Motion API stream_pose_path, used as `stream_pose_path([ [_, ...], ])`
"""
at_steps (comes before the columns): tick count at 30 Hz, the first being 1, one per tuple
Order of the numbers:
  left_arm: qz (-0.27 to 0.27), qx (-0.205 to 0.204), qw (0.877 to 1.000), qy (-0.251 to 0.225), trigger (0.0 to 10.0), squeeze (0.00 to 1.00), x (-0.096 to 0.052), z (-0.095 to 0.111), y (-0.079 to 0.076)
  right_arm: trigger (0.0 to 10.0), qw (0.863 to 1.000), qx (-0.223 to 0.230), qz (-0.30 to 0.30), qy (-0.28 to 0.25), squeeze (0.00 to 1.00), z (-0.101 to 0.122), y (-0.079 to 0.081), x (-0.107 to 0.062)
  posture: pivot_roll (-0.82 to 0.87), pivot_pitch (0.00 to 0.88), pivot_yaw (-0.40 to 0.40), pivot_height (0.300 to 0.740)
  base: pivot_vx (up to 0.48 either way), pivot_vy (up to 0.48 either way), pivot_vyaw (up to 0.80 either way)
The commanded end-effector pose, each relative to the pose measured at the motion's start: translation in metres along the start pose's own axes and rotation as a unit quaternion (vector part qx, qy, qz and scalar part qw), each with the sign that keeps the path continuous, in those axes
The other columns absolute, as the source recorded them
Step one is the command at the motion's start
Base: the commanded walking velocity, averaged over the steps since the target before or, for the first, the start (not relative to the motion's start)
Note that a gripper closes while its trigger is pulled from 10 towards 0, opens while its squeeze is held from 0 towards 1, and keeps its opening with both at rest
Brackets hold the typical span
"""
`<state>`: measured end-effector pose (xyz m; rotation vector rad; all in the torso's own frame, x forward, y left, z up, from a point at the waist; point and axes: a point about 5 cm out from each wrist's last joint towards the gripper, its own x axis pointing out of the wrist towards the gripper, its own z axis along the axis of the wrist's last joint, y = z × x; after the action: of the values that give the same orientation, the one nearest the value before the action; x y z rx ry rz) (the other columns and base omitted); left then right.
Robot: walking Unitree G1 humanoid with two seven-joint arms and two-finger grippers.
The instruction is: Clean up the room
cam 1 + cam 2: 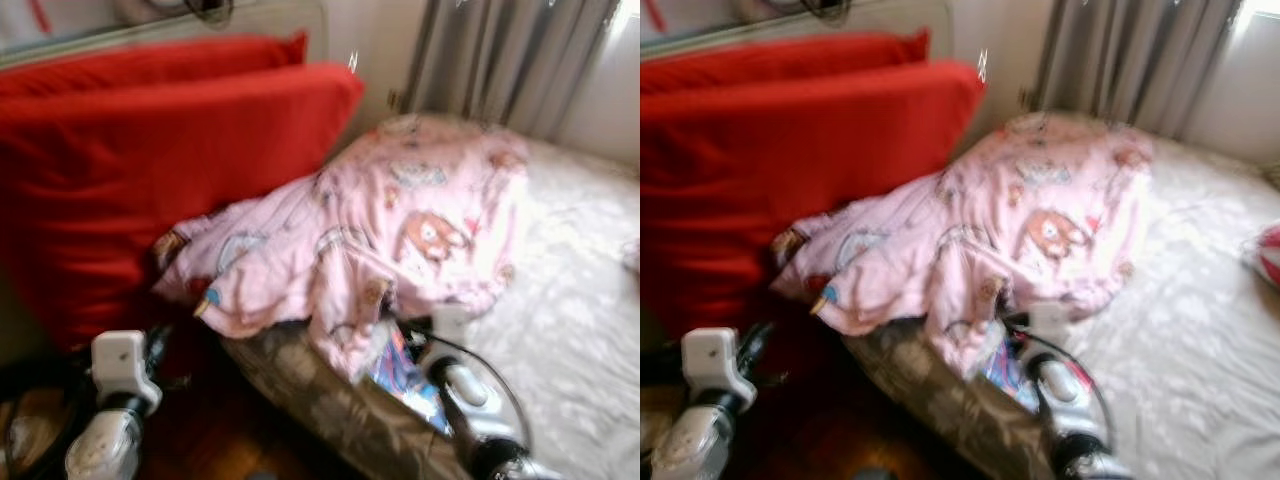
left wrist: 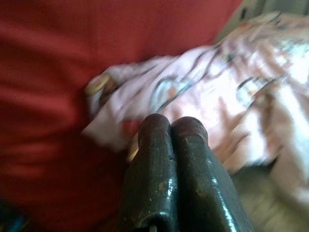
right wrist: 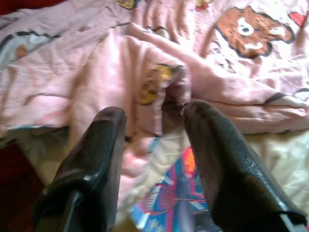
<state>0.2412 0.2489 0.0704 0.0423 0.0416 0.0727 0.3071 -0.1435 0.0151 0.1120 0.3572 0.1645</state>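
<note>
While the task only says to clean up the room, the job at hand looks like dealing with the crumpled pink blanket, printed with cartoon bears, that lies heaped on the near corner of the bed and spills over its edge. 2 big red cushions lean just beside it on the robot's left, touching its trailing end.

Down at the bed edge, the right gripper has its 2 black fingers spread apart, pointed at a drooping fold of the blanket, with nothing between them yet. Just beneath that fold lies a colourful printed item, blue and red, partly covered; what it is cannot be told. The left gripper hangs lower by the cushions with its fingers pressed together and empty, aimed toward the blanket's end.

To do this well, I judge the right gripper should push forward until the fold sits deep between the fingers, then close on a thick bunch of cloth, not a thin edge that could slip. It should take cloth only, so the printed item below is not dragged off the bed. The views are blurred, so settling before closing would help.
</note>
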Motion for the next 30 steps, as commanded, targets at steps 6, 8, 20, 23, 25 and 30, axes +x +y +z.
stream_pose_path([
  [6,-0.022,-0.011,1.0,-0.01,10.0,0.0,0.002,0.01,-0.013,10.0,0.998,0.021,-0.047,0.032,0.0,-0.01,-0.02,-0.006,0.19,0.0,0.015,0.647,0.176,0.0,0.0],
  [8,-0.027,-0.016,0.999,-0.016,10.0,0.0,0.001,0.015,-0.014,10.0,0.996,0.033,-0.065,0.045,0.0,-0.012,-0.022,-0.006,0.2,0.0,0.016,0.647,0.0,0.0,0.0],
  [20,-0.035,-0.017,0.999,-0.013,10.0,0.0,-0.01,0.032,-0.007,10.0,0.983,0.033,-0.128,0.127,1.0,-0.035,-0.034,-0.016,0.25,0.085,0.024,0.647,0.0,0.0,0.0],
  [23,-0.032,-0.02,0.999,-0.005,10.0,0.0,-0.015,0.032,-0.006,10.0,0.975,0.034,-0.161,0.152,1.0,-0.044,-0.041,-0.022,0.25,0.123,0.022,0.647,0.0,0.0,0.0],
  [25,-0.027,-0.024,0.999,-0.002,10.0,0.0,-0.016,0.031,-0.006,10.0,0.971,0.027,-0.171,0.166,1.0,-0.05,-0.046,-0.027,0.26,0.139,0.018,0.647,0.0,0.0,0.0],
  [30,-0.025,-0.027,0.999,-0.003,10.0,0.0,-0.012,0.034,-0.005,10.0,0.967,0.029,-0.189,0.168,1.0,-0.051,-0.052,-0.03,0.27,0.165,0.02,0.647,0.0,0.0,0.0],
])
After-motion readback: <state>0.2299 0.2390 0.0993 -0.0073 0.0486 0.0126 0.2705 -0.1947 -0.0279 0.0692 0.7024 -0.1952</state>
